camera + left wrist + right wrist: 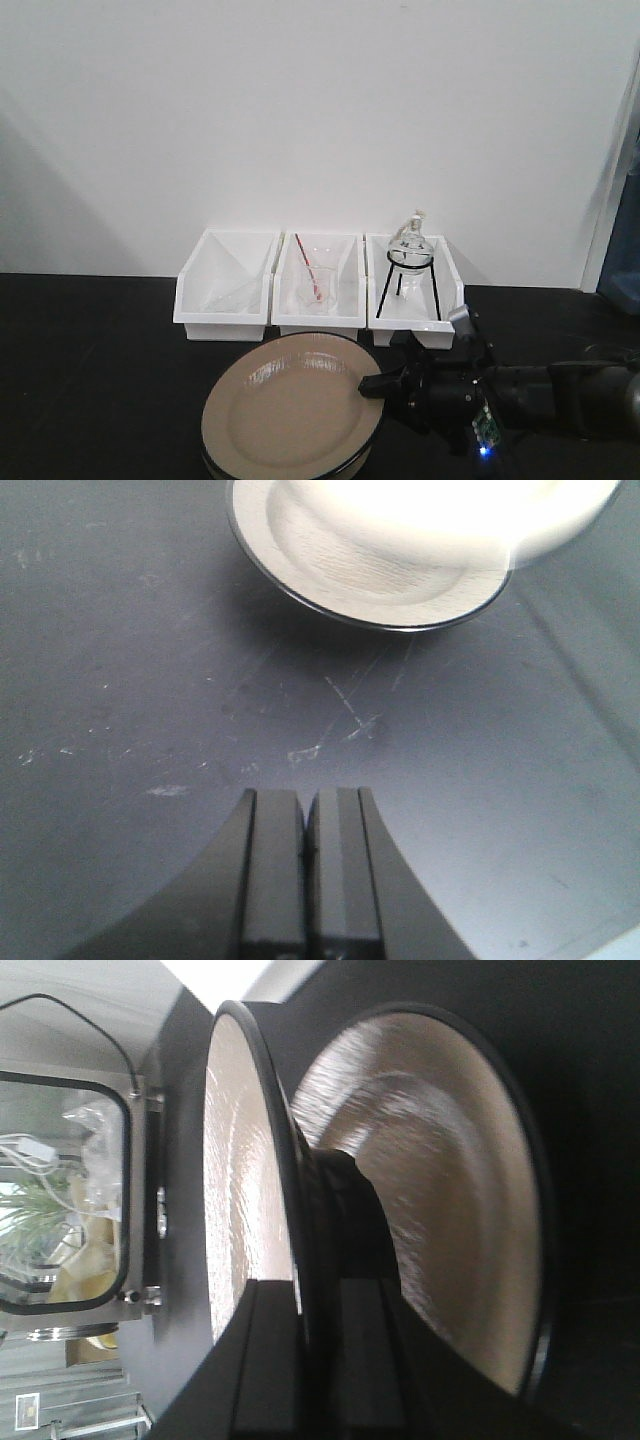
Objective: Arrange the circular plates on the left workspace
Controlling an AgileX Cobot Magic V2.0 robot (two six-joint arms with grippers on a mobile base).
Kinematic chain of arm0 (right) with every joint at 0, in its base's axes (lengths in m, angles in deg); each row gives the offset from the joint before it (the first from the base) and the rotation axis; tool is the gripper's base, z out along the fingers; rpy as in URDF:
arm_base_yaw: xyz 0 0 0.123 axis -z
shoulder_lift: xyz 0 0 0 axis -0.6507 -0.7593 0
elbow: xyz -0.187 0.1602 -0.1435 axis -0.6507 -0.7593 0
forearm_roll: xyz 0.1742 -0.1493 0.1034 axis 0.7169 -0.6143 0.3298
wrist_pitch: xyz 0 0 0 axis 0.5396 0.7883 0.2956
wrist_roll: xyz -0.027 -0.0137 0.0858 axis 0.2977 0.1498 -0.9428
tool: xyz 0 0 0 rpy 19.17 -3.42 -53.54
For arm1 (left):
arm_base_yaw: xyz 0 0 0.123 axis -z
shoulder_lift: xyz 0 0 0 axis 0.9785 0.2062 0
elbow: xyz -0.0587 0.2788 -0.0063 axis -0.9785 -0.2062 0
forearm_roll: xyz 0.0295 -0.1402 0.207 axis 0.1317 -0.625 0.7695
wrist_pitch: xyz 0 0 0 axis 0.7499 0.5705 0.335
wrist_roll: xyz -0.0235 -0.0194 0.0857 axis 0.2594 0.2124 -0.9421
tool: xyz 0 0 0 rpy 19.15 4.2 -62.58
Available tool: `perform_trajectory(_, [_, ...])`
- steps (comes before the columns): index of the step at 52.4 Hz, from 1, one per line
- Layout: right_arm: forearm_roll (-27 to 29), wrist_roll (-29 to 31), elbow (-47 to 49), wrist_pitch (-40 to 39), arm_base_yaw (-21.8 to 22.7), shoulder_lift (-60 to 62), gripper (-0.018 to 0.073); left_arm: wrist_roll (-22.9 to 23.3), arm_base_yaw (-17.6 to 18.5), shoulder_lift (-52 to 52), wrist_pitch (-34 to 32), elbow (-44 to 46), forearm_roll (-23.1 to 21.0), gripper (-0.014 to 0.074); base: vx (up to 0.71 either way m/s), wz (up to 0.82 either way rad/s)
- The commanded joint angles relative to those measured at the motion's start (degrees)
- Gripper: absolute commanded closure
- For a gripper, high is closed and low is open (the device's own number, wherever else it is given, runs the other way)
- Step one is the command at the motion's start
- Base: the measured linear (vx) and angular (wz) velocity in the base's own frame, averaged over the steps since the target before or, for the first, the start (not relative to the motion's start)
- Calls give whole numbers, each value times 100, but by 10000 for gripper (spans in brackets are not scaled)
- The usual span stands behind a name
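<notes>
Two tan circular plates with dark rims sit near the front of the black countertop point(90, 380). My right gripper point(378, 385) is shut on the right rim of the upper plate point(290, 410), which is tilted up off the one below. In the right wrist view the fingers point(275, 1360) clamp the upper plate's rim point(235, 1160), and the lower plate point(450, 1190) lies behind it. My left gripper point(305, 810) is shut on nothing and hovers over bare counter. A plate point(400, 570) shows, overexposed, ahead of it. The left gripper is out of the front view.
Three white bins stand in a row against the back wall: left point(225, 290), middle point(318, 290) with glassware and a red-marked rod, right point(412, 295) with a round flask on a black tripod point(410, 255). The counter is scratched.
</notes>
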Motion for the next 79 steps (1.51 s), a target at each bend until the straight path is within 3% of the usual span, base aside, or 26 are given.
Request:
perform_trajectory(1, [818,98,193,405,26,196,561,57,-4,-52,-210,92,-344,596,0,0])
perform_trajectory(17, [818,521,193,405,26,-93,561,46,-4,-52,-227,92,-294,596,0,0])
perform_trajectory(26, [777,1816,193,397,26,-100,525,46,-4,-52,-234,92,-288,596,0,0])
perform_trajectory(34, [777,2887,193,358,26,-100,391,46,-4,-52,-228,92,-277,596,0,0])
perform_trajectory(44, [710,3853,193,314,26,-100,140,46,-4,-52,-223,92,-272,596,0,0])
perform_trajectory(50, [669,4451,193,81,26,-100,68,46,-4,-52,-223,92,-272,596,0,0])
perform_trajectory(67, [383,6182,193,-1312,31,252,74,41,-4,-52,-229,92,-223,596,0,0])
perform_trajectory(74, [-30,6391,193,-2024,35,663,120,1,-4,-52,-328,92,-217,596,0,0])
perform_trajectory(79, [-320,6129,159,-2665,35,1170,234,1,-4,-52,-396,92,-155,596,0,0])
